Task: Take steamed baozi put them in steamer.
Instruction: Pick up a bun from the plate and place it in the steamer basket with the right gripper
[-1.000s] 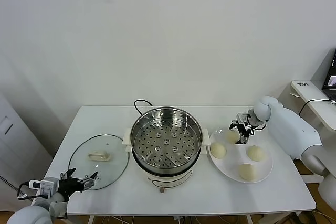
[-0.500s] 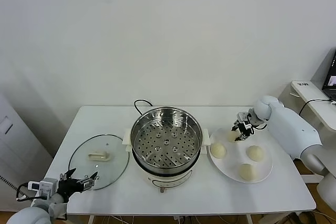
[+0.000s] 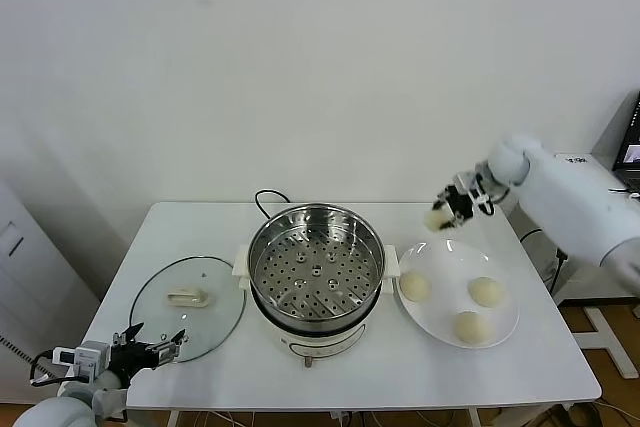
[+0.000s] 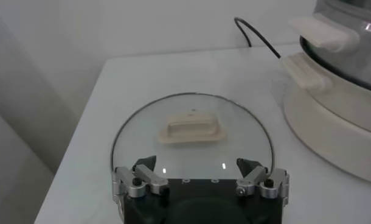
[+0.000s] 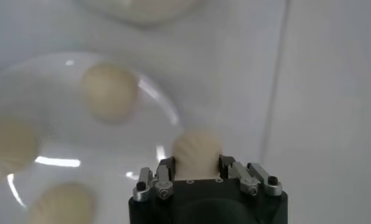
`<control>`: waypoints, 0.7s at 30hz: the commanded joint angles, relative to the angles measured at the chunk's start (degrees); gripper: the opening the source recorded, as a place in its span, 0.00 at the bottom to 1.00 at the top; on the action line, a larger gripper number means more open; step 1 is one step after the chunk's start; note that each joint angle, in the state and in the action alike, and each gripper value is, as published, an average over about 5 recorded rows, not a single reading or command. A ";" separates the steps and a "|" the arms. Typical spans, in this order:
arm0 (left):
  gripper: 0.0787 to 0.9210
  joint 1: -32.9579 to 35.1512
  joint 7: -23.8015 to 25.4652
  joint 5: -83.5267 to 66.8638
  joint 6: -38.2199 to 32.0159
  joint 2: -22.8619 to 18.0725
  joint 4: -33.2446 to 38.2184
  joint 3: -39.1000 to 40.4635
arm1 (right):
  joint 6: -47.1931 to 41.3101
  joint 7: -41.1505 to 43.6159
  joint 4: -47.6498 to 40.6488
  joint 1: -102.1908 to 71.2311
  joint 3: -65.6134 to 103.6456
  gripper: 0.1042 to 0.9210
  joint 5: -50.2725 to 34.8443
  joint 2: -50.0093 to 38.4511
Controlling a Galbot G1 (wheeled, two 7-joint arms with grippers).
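- L gripper at table's 7 o'clock corner, by near rim of glass lid; claw wide apart, nothing in it, parked.
- Lid flat on table at steamer's 9 o'clock, cream handle up.
- Steamer mid-table, perforated tray bare: no baozi inside yet.
- White plate at steamer's 3 o'clock, w/ three buns on it: one at plate's 9 o'clock, one at approx 2, one at 6.
- R gripper up in air over plate's 11 o'clock rim, claw clamped on 4th baozi; wrist view shows bun pinched between both fingers, plate well below.
- Progress, judged: zero of four delivered; first bun lifted, not yet over pot.
- Left to do: carry toward 9 o'clock over tray, lower, release; then repeat x3 for buns on plate.
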State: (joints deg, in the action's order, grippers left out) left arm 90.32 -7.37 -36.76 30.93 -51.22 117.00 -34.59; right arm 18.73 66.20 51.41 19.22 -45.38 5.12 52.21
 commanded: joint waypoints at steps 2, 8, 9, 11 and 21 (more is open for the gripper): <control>0.88 0.05 -0.13 0.16 0.21 -0.05 0.54 0.11 | 15.39 2.89 3.48 12.85 -5.02 0.44 -4.92 8.63; 0.88 0.06 -0.23 0.21 0.36 0.08 0.88 0.14 | 23.98 1.66 5.29 13.00 -6.46 0.44 -4.08 14.11; 0.88 0.03 -0.27 0.24 0.36 0.09 0.87 0.19 | 24.76 1.43 6.43 12.95 -6.78 0.44 -3.65 14.34; 0.88 -0.06 -0.41 0.36 0.36 0.00 0.84 0.33 | 26.19 1.05 9.33 12.76 -7.54 0.44 -2.61 14.42; 0.88 -0.08 -0.55 0.56 0.43 0.01 0.83 0.58 | 29.92 -0.80 19.13 9.08 -10.25 0.44 3.32 12.72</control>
State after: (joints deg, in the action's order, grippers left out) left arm 90.25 -7.85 -36.35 31.29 -51.33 117.81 -34.06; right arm 42.22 66.17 63.24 28.64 -53.22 5.04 63.17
